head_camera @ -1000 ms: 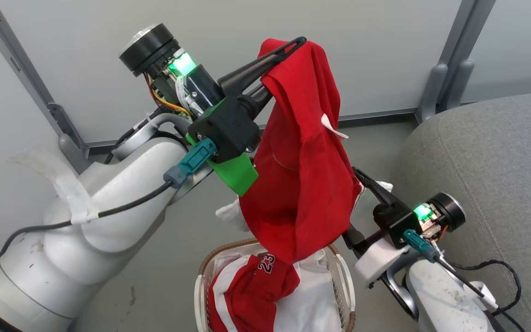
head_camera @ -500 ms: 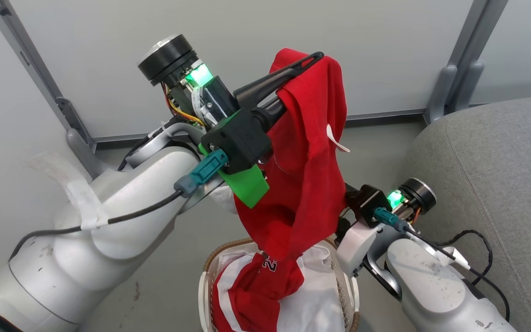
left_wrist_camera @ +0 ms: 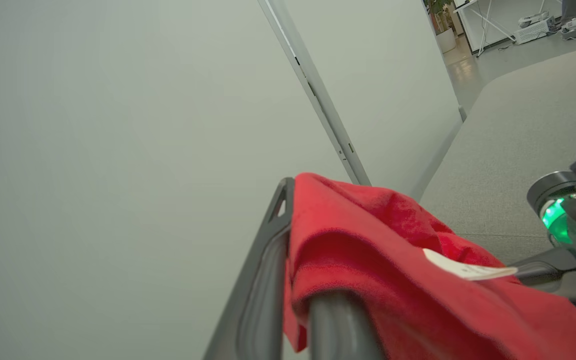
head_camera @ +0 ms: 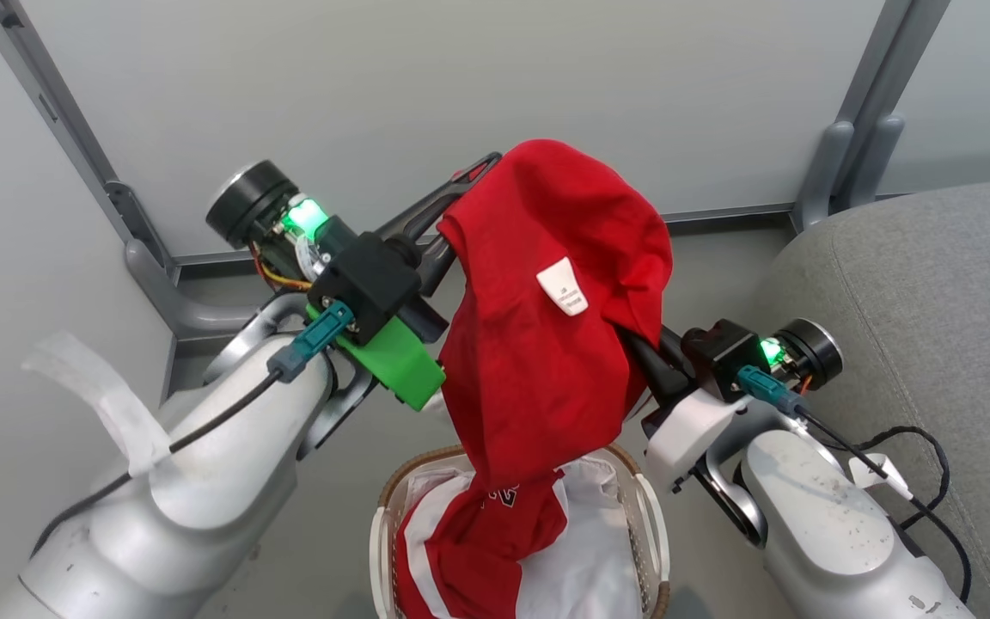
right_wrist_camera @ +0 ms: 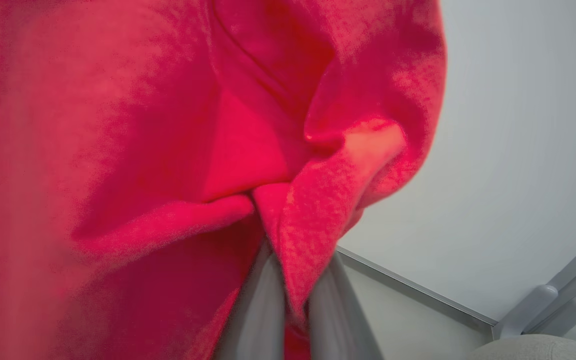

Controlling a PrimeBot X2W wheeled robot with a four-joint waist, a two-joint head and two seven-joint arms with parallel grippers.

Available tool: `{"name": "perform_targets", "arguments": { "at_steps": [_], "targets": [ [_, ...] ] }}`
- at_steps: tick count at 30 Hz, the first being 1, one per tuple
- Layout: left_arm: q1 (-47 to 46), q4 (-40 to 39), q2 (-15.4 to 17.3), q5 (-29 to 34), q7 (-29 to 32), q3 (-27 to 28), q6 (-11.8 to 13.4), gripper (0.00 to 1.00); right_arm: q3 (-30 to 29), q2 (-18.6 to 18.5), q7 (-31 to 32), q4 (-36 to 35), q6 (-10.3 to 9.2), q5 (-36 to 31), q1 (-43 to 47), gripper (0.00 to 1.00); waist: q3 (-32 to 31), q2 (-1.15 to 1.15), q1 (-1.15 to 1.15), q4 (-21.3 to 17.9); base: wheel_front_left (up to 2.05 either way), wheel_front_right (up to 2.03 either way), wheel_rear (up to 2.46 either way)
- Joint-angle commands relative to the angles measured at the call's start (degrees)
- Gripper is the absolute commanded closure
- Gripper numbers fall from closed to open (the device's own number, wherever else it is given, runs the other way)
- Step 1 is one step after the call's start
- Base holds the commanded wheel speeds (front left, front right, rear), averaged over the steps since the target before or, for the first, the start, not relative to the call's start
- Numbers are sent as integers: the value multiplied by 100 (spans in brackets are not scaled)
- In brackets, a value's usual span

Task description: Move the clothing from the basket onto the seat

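Grey fabric seat is lying at the right. A red jersey is hanging in the air above the basket, its lower end reaching another jersey inside. The left pincer is clamping its top fold, and the right pincer is pinching its right side.

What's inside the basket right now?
A red-and-white jersey and a white liner sheet lie in the basket. The lifted jersey hangs over them, hiding part of the number; the bottom is covered.
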Motion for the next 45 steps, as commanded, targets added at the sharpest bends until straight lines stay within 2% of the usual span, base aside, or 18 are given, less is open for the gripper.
{"name": "perform_targets", "arguments": {
  "at_steps": [1,2,3,5,6,21,29,39,45],
  "targets": [
    [233,50,-45,-50,0,87,11,94,-83,-17,-14,-83,-6,-41,110,100,-13,0,0,-26,0,0,0],
    [335,77,-67,-62,0,141,11,69,-126,-14,-14,-113,-6,-53,131,100,-19,0,0,-38,0,0,0],
    [450,108,-92,-75,0,204,12,53,-161,-10,-14,-153,-6,-62,141,100,-25,0,0,-50,0,0,0],
    [730,154,-172,-114,0,364,15,4,-254,-1,-14,-242,-6,-76,170,100,-34,0,0,-77,0,0,0],
    [897,190,-231,-113,0,467,23,0,-299,6,-14,-286,-6,-92,197,100,-40,0,0,-89,0,0,0],
    [2819,655,-1162,-42,0,1475,13,0,-1073,74,-14,-779,-6,-322,562,100,-96,0,0,-177,0,0,0],
    [3357,845,-1256,-97,1,1469,11,0,-1606,98,-14,-1000,-6,-481,655,100,-108,0,0,-234,0,0,0],
    [3580,842,-1360,-94,0,1629,10,0,-2225,-44,-14,-1214,-6,-658,529,100,-83,0,0,-284,0,0,0],
    [3611,832,-1407,-77,1,1658,10,0,-2387,-102,-14,-1273,-6,-700,503,100,-60,0,0,-335,0,0,0]
  ]
}}
